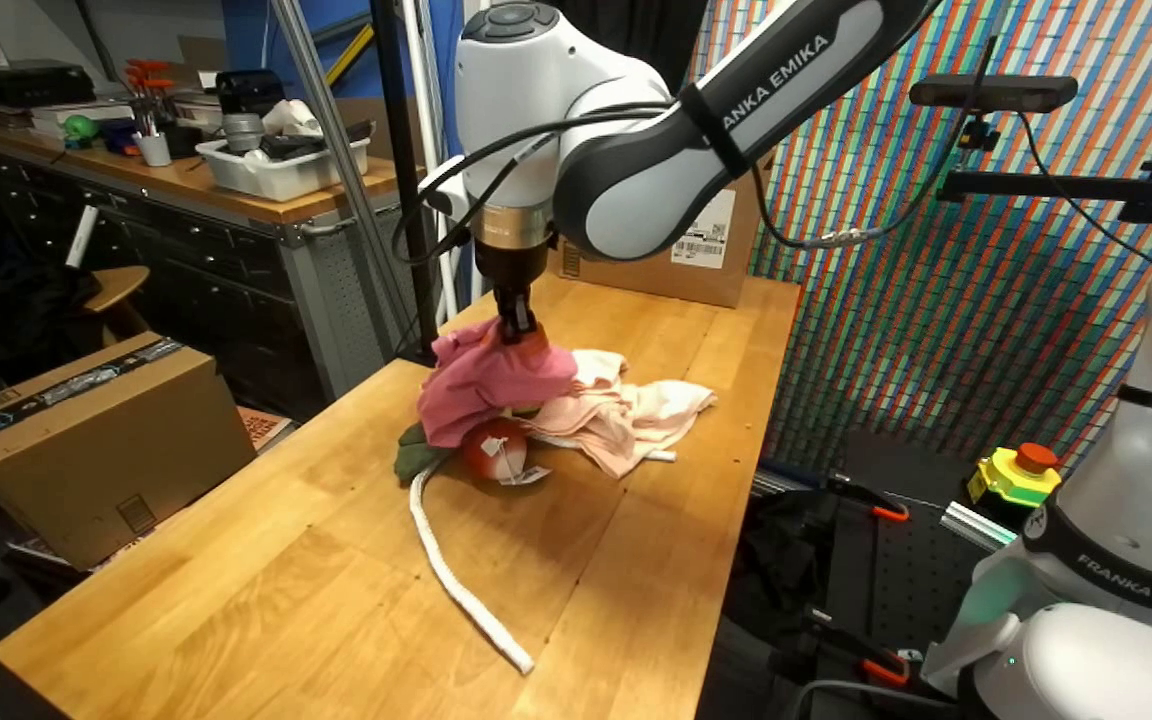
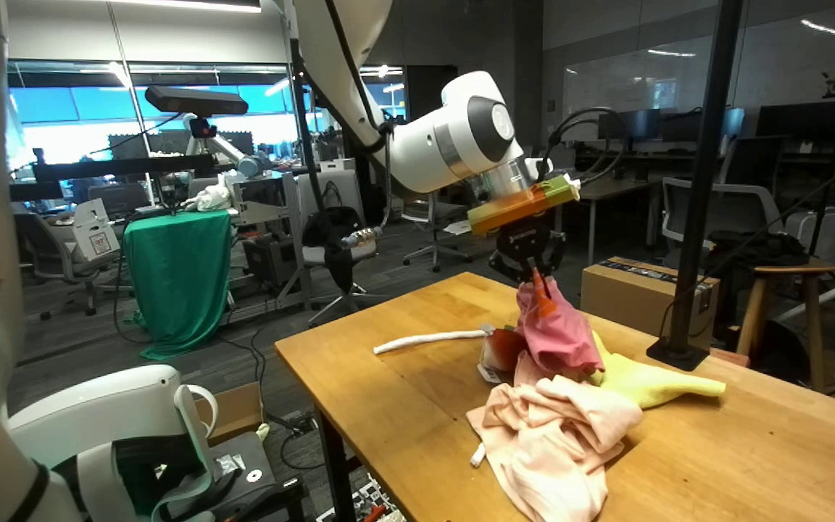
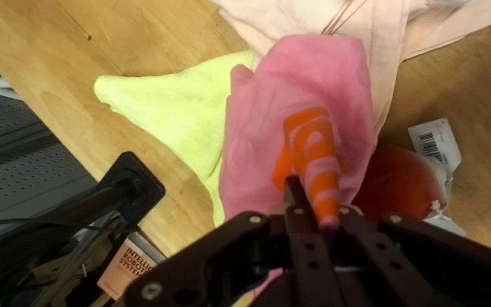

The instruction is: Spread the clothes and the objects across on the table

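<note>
1. The gripper (image 1: 516,330) is pinching a gathered fold of the pink-red cloth (image 2: 562,337), its jaws standing close together on the fabric.
2. That cloth is forming a crumpled peak beneath the grip, its lower edges draping loosely, and orange bands are showing across its folds in the wrist view.
3. The yellow-green cloth (image 3: 173,104) is lying on the table (image 1: 336,600), partly covered by the pink-red cloth and tapering to a blunt corner (its surface is looking fuzzy).
4. The cream-beige cloth (image 2: 548,442) is lying rumpled next to the pink-red cloth, showing deep, soft creases and a peachy tint in both exterior views.
5. The cord (image 1: 456,588) is curving, white and rope-like, over the planks; its middle is hiding among the cloths, and a short white end is peeking out beside the cream-beige cloth.
6. A round red thing (image 3: 399,183) is sitting just beside the pink-red cloth, a white tag (image 3: 435,143) lying next to it.
</note>
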